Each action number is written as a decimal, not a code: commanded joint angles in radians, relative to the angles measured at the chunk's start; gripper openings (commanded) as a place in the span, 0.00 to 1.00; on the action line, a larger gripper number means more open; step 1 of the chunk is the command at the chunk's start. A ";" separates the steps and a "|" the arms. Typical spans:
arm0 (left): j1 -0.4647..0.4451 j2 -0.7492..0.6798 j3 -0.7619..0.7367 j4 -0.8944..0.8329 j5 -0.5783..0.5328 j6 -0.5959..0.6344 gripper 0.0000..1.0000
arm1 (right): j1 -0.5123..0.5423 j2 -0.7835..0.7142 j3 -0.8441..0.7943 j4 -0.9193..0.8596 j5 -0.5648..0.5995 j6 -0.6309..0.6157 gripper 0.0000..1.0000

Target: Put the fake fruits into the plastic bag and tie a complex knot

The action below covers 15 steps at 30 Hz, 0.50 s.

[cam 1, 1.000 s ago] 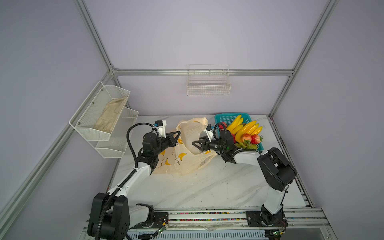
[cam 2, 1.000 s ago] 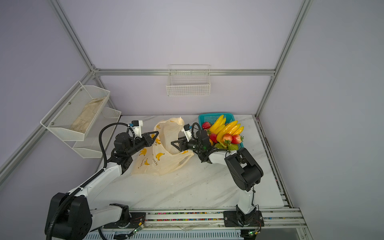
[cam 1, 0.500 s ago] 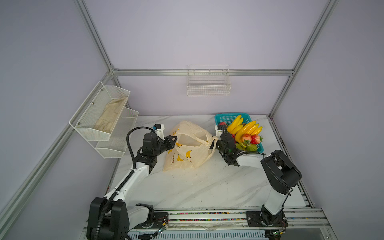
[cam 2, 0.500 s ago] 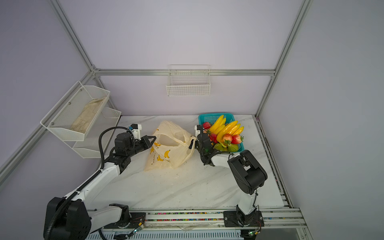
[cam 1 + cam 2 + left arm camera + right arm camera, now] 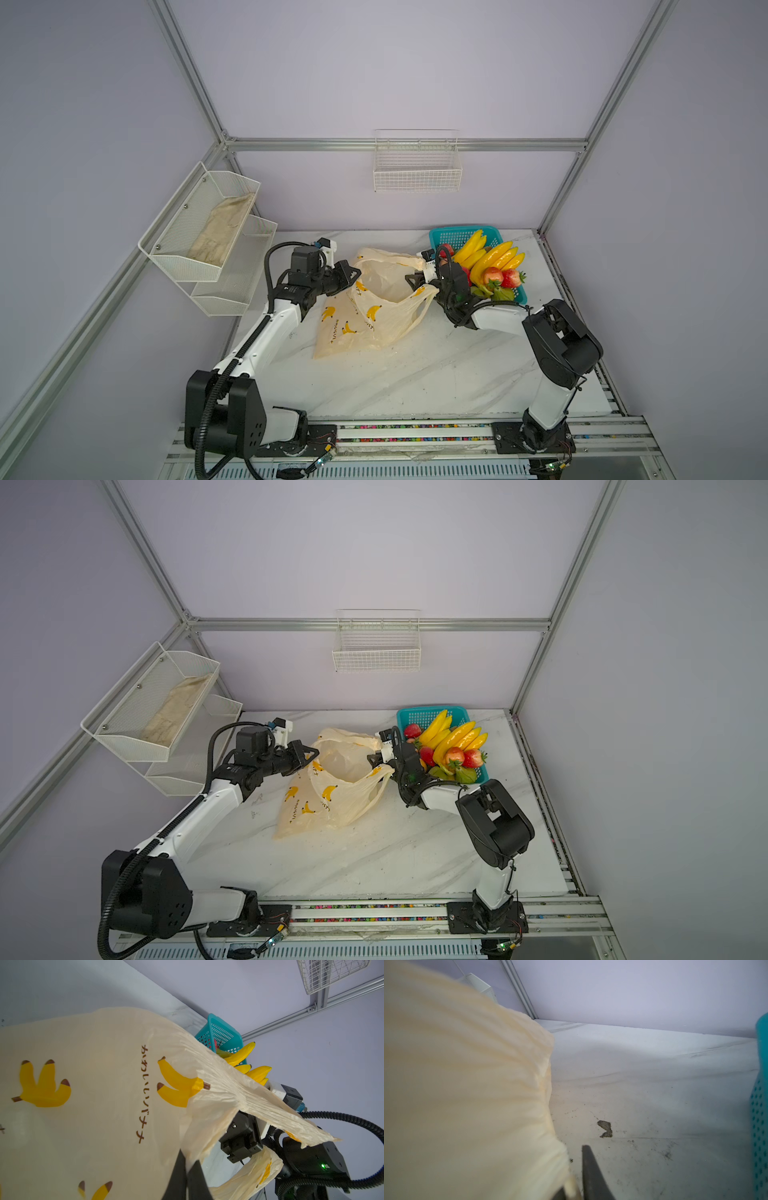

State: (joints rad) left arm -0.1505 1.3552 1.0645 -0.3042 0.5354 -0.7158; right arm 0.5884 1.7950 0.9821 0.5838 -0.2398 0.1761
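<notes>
Top views both show the bag (image 5: 362, 322) (image 5: 322, 802) with its bottom lying mid-bench (image 5: 415, 374) and its mouth lifted open farther back, stretched between the arms. Left gripper (image 5: 354, 274) (image 5: 188, 1169) is clamped on the mouth's left rim, with film pinched in its closed jaws in the left wrist view. Right gripper (image 5: 410, 280) (image 5: 575, 1188) is clenched on the right rim. Fruits (image 5: 494, 259) sit heaped in the teal basket (image 5: 446, 237) at the far right corner, just behind that gripper.

Half the shot is filled by a blurry cream bag (image 5: 467, 1084), its edge pinched in the right gripper (image 5: 574, 1185). A teal basket (image 5: 761, 1105) is seen across the scuffed table (image 5: 654, 1084).
</notes>
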 commanded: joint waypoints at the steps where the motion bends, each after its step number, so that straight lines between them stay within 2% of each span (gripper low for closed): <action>1: 0.007 0.022 0.198 -0.160 0.072 0.075 0.00 | -0.041 0.023 0.063 -0.094 0.094 0.070 0.04; 4: 0.019 0.021 0.294 -0.266 0.066 0.144 0.00 | -0.090 0.043 0.056 -0.154 0.176 0.102 0.01; 8: 0.043 -0.010 0.248 -0.178 0.089 0.070 0.00 | -0.101 0.049 0.061 -0.189 0.176 0.049 0.02; 12: 0.042 0.040 0.241 -0.195 0.100 0.076 0.00 | -0.101 0.028 0.045 -0.089 -0.045 -0.003 0.11; 15: 0.032 0.095 0.244 -0.194 0.112 0.077 0.00 | -0.101 0.032 0.032 0.011 -0.208 -0.011 0.23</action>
State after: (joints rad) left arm -0.1135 1.4036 1.2560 -0.4965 0.6132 -0.6434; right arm 0.4797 1.8297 1.0317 0.4988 -0.2768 0.1947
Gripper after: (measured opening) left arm 0.047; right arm 0.200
